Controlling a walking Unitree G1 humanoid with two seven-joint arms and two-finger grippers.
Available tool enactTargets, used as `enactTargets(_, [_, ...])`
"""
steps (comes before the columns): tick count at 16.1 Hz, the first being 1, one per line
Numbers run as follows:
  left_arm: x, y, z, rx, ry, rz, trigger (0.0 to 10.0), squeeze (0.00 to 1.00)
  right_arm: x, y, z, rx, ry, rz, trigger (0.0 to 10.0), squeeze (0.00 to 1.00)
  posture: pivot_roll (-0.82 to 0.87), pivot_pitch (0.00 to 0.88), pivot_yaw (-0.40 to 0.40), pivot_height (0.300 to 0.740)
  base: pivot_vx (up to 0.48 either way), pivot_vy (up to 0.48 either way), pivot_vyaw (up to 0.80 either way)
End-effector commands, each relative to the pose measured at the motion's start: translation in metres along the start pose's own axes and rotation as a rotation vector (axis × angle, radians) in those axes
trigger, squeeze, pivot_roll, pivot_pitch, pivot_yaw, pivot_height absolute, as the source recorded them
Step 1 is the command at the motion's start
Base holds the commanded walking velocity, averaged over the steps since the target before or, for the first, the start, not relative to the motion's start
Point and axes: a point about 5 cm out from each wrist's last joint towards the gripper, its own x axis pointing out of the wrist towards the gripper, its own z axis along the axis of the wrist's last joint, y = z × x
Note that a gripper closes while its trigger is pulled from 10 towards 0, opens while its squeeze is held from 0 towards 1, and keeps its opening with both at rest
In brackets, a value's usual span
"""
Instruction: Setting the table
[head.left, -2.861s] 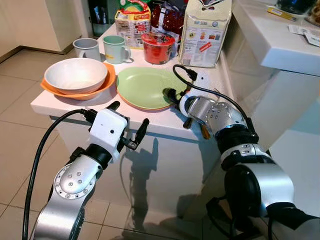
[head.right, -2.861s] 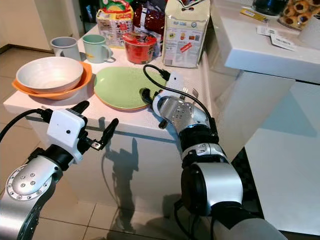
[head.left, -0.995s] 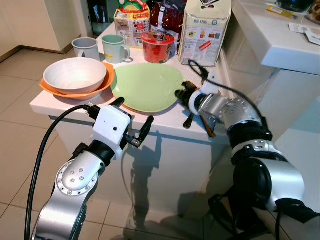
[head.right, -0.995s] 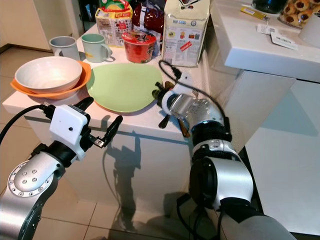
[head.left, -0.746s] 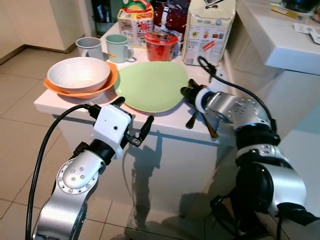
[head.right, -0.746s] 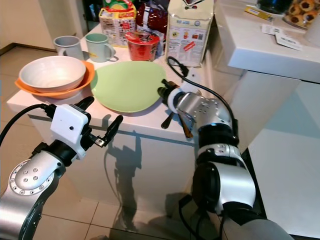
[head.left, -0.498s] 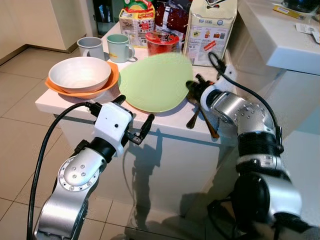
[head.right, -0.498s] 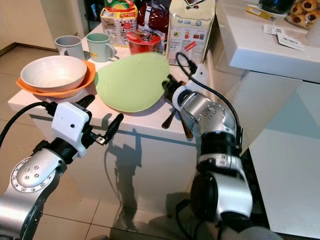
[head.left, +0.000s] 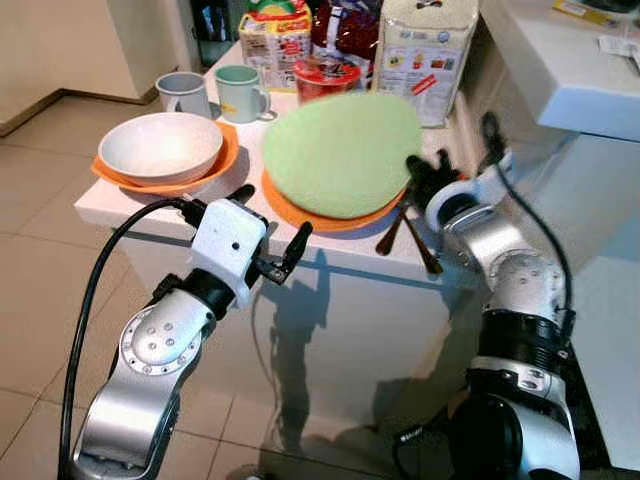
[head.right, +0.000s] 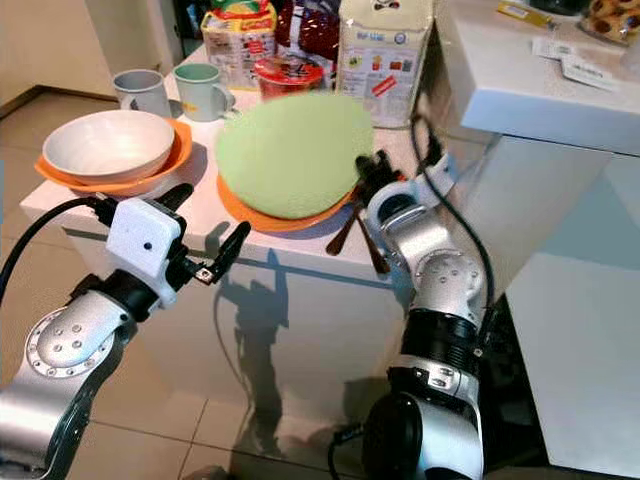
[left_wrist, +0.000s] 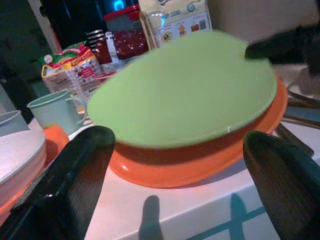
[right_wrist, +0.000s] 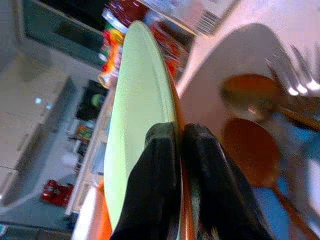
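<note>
A green plate (head.left: 345, 150) is tilted up off the counter, its right rim pinched by my right gripper (head.left: 415, 176). In the right wrist view both black fingers (right_wrist: 161, 165) press together on that rim. Under it an orange plate (head.left: 330, 219) is tilted up off the white counter (head.left: 150, 205) with it. Just right of the plates lie two wooden spoons and a fork (head.left: 408, 235). My left gripper (head.left: 272, 212) hangs open in front of the counter's front edge, holding nothing and facing the plates.
A white bowl (head.left: 160, 148) sits in another orange plate at the left. Behind stand a grey mug (head.left: 183, 92), a green mug (head.left: 240, 92), a red noodle cup (head.left: 325, 75) and food packages (head.left: 425, 50). A higher white worktop (head.left: 570, 70) rises on the right.
My right gripper has lifted the green plate from flat to steeply tilted, which uncovers the orange plate below. The camera has shifted a little. The left arm has stayed where it was.
</note>
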Motion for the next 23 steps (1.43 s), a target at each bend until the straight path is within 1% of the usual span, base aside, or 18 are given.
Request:
enactTargets(1, [0.001,-0.002,0.001,-0.005,-0.009,-0.019,10.0,0.00,-0.006,0.008,-0.006,0.116,-0.071,0.056,0.0,0.00,0.03,0.000,-0.010,0.740,0.000,0.000,0.00])
enactTargets(2, [0.002,-0.002,0.002,-0.004,-0.013,-0.021,10.0,0.00,-0.009,0.010,-0.006,0.153,-0.089,0.069,0.0,0.00,0.03,0.000,-0.001,0.740,0.000,0.000,0.00])
enactTargets(5, [0.004,0.000,0.003,-0.004,-0.024,-0.015,10.0,0.00,-0.012,0.010,-0.005,0.208,-0.106,0.080,0.0,0.00,0.03,0.000,0.003,0.740,0.000,0.000,0.00])
enactTargets(9, [0.005,0.003,0.005,-0.013,-0.036,0.007,10.0,0.00,-0.014,0.013,-0.006,0.225,-0.102,0.089,0.0,0.00,0.03,0.000,0.002,0.740,0.000,0.000,0.00])
enactTargets(10, [0.004,0.003,0.005,-0.010,-0.036,0.008,10.0,0.00,-0.014,0.012,-0.010,0.262,-0.096,0.082,0.0,0.00,0.03,0.000,0.000,0.740,0.000,0.000,0.00])
enactTargets(12, [0.003,0.004,0.005,-0.010,-0.036,0.011,10.0,0.00,-0.015,0.011,-0.014,0.285,-0.088,0.080,0.0,0.00,0.03,0.000,0.000,0.740,0.000,0.000,0.00])
enactTargets(15, [0.000,0.005,0.007,-0.009,-0.035,0.014,10.0,0.00,-0.018,0.011,-0.027,0.349,-0.045,0.108,0.0,0.00,0.04,0.000,0.007,0.740,0.000,0.000,0.00])
enactTargets(16, [0.000,0.006,0.007,-0.010,-0.033,0.013,10.0,0.00,-0.020,0.008,-0.034,0.406,-0.007,0.137,0.0,0.00,0.04,0.000,0.007,0.740,0.000,0.000,0.00])
enactTargets(18, [-0.002,0.005,0.008,-0.013,-0.035,0.010,10.0,0.00,-0.022,0.004,-0.041,0.483,0.020,0.164,0.0,0.00,0.06,0.000,0.007,0.740,0.000,0.000,0.00])
enactTargets(20, [-0.003,0.005,0.009,-0.015,-0.038,0.009,10.0,0.00,-0.026,0.007,-0.047,0.503,0.054,0.205,0.0,0.00,0.06,0.000,0.005,0.740,0.000,0.000,0.00])
enactTargets(23, [-0.007,0.007,0.012,-0.021,-0.045,0.020,10.0,0.00,-0.032,0.009,-0.060,0.495,0.114,0.228,0.0,0.00,0.08,0.000,0.001,0.740,0.000,0.000,0.00])
